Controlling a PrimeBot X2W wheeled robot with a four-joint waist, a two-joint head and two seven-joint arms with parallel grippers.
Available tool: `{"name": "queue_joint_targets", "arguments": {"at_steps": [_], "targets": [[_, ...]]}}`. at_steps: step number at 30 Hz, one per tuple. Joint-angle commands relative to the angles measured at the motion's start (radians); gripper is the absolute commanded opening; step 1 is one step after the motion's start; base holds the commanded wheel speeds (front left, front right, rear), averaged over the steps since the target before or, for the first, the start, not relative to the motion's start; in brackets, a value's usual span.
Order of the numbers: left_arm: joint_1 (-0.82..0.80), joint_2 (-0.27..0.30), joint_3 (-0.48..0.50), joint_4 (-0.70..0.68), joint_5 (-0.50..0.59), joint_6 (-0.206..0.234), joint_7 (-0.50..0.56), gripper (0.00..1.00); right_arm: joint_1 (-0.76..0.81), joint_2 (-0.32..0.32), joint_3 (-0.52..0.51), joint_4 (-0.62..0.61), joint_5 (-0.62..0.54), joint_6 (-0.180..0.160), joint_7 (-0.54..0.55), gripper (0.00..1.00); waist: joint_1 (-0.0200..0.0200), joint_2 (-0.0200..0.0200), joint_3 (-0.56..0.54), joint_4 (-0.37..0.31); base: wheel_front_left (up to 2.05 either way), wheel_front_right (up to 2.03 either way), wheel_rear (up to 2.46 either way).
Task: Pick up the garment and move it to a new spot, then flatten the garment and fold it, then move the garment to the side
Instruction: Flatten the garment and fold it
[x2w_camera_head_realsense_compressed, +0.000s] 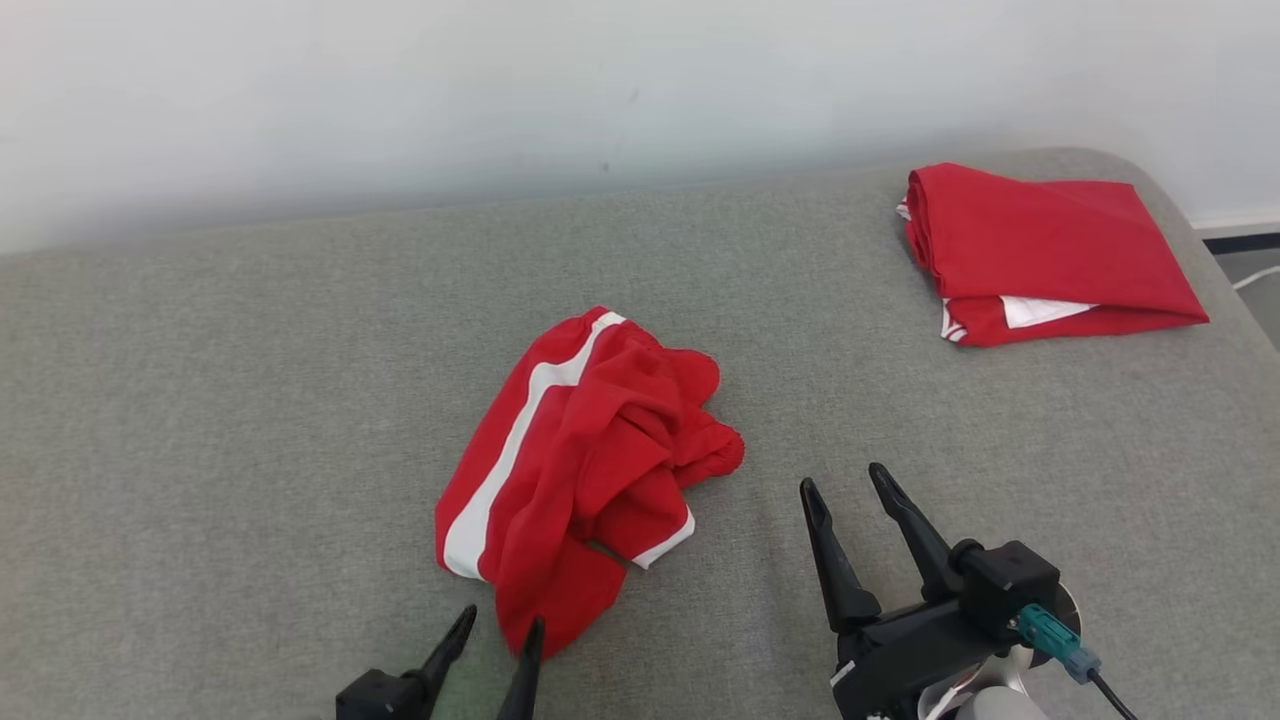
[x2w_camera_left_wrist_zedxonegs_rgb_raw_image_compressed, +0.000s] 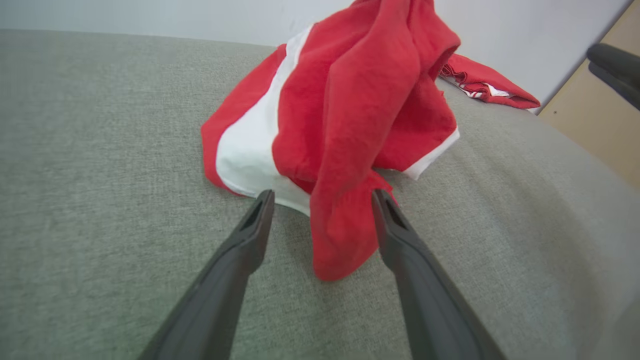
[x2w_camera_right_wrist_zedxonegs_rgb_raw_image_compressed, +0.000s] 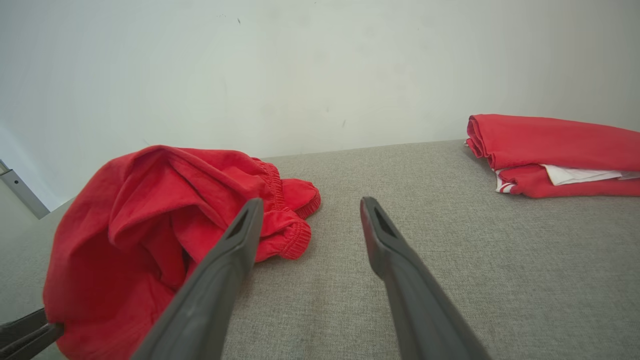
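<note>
Though cut off at the bottom edge, left tool spread at garment edge | right tool spread

1. Crumpled garment: centre of the surface.
2. Folded garment: far right, before the wall.
3. Left gripper: at the crumpled garment's near edge (a fold between its fingers).
4. Right gripper: right of it, apart.
</note>
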Motion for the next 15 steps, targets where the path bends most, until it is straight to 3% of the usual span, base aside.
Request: {"name": "queue_joint_targets", "arguments": {"at_steps": [1, 6, 7, 8, 9, 15], "targets": [[-0.001, -0.001, 0.000, 0.029, -0.006, -0.008, -0.010, 1.00, -0.007, -0.005, 0.007, 0.001, 0.004, 0.000, 0.000, 1.00, 0.0000, 0.0000, 0.007, -0.010, 0.00, 0.00, 0.00], [-0.042, -0.024, -0.005, 0.113, -0.018, -0.029, -0.022, 1.00, -0.017, -0.009, 0.014, 0.007, 0.012, 0.000, 0.000, 1.00, 0.0000, 0.0000, 0.018, -0.027, 0.00, 0.00, 0.00], [-0.051, -0.025, -0.004, 0.128, -0.015, -0.032, -0.025, 0.52, -0.018, -0.009, 0.012, 0.008, 0.013, 0.000, 0.000, 1.00, 0.0000, 0.0000, 0.019, -0.028, 0.00, 0.00, 0.00], [-0.063, -0.023, -0.002, 0.139, -0.005, -0.028, -0.027, 0.18, -0.017, -0.010, 0.011, 0.007, 0.014, 0.000, 0.000, 1.00, 0.0000, 0.0000, 0.020, -0.029, 0.00, 0.00, 0.00], [-0.073, -0.022, 0.004, 0.148, -0.003, -0.028, -0.028, 0.00, -0.017, -0.010, 0.009, 0.006, 0.014, 0.000, 0.000, 1.00, 0.0000, 0.0000, 0.021, -0.029, 0.00, 0.00, 0.00], [-0.140, 0.044, 0.047, 0.117, 0.038, -0.014, -0.036, 0.00, -0.004, -0.007, -0.006, 0.008, 0.009, 0.000, 0.000, 1.00, 0.0000, 0.0000, 0.014, -0.013, 0.00, 0.00, 0.00]]}}
